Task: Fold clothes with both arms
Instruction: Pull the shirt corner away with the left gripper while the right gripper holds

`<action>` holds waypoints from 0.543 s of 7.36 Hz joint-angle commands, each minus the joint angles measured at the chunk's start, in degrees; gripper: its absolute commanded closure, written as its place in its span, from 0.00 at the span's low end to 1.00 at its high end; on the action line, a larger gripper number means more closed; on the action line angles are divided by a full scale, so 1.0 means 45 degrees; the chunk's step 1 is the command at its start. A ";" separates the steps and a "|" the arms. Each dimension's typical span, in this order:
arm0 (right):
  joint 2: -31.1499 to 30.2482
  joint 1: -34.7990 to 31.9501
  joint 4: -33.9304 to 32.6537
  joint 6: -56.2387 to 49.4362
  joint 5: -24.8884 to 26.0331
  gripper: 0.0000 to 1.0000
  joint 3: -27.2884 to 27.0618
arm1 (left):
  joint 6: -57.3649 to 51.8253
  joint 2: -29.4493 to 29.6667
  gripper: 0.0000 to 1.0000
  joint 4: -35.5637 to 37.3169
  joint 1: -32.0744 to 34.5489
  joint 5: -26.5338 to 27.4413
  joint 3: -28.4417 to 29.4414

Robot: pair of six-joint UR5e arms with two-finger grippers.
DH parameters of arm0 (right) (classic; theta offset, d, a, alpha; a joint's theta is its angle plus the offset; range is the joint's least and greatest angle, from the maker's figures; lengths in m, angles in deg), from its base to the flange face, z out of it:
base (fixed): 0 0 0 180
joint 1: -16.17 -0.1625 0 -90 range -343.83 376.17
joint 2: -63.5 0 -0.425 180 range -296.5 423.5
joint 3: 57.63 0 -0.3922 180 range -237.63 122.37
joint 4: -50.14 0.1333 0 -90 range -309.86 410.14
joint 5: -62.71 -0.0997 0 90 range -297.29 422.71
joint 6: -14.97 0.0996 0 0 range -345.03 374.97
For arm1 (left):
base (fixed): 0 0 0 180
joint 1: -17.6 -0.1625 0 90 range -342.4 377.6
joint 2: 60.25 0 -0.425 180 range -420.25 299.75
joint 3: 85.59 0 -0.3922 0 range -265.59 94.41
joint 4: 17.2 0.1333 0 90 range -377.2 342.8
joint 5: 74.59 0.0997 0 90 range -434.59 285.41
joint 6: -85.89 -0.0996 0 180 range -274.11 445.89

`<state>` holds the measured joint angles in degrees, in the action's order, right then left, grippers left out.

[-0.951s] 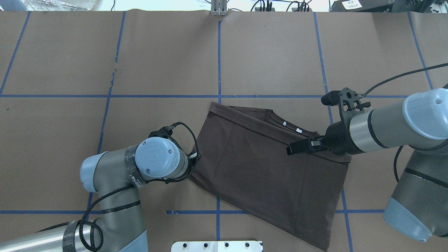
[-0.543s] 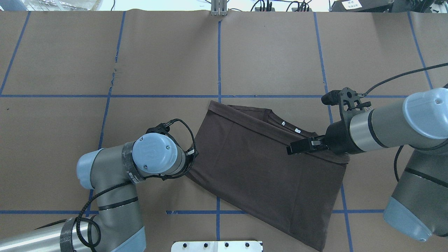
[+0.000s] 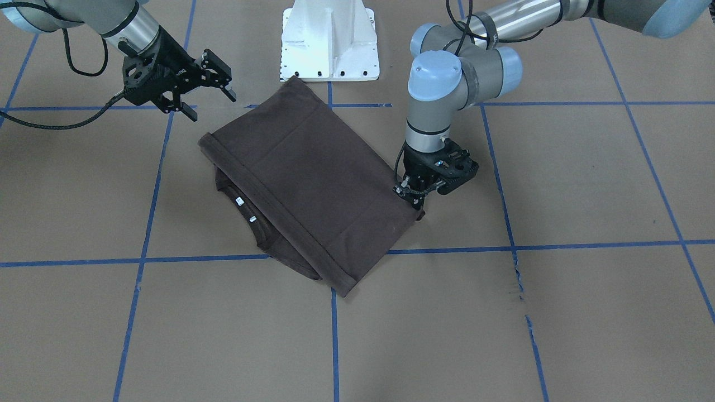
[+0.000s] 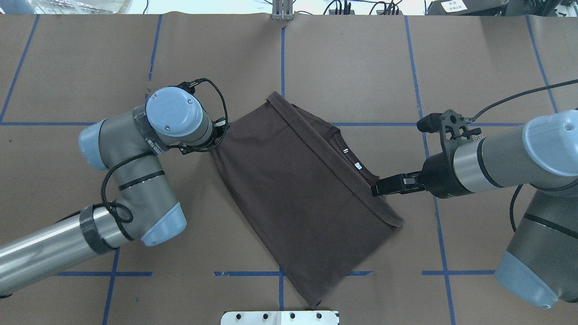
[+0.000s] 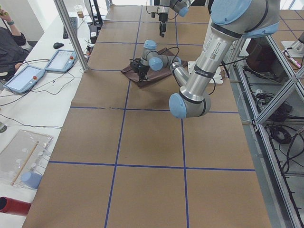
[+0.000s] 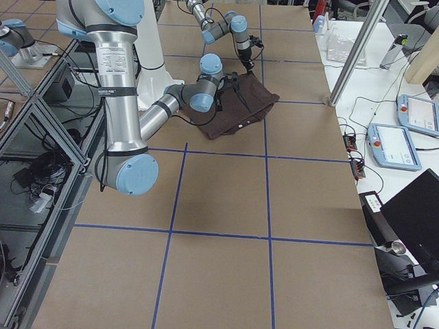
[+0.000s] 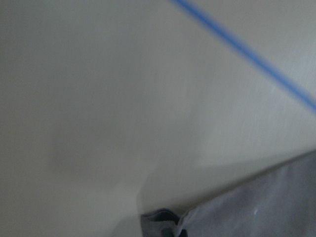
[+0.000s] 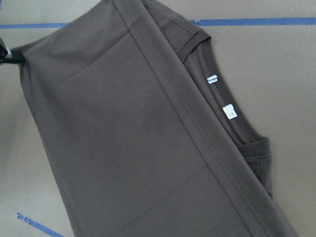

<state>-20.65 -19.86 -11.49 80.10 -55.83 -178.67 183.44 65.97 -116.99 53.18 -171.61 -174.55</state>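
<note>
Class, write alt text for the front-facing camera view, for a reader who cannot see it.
A folded dark brown T-shirt lies diagonally on a brown table gridded with blue tape. The robot's left gripper grips one corner; the right gripper hangs open, apart from the shirt.
</note>
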 commanded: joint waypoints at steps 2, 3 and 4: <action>0.0573 -0.0157 -0.0054 0.0000 0.0052 0.00 0.0586 | -0.2296 0.3346 1.00 -0.4806 0.1349 0.1026 0.6625; 0.0633 -0.0138 -0.0054 -0.0019 0.0090 0.00 0.0821 | -0.3078 0.3841 1.00 -0.5688 0.1661 0.1051 0.7378; 0.0943 -0.0176 -0.0073 0.0000 0.0052 0.00 0.1075 | -0.3414 0.4001 1.00 -0.6548 0.1664 0.1303 0.7908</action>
<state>-17.76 -20.52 -11.75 80.06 -55.52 -175.26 170.97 81.74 -141.10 59.95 -167.02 -143.52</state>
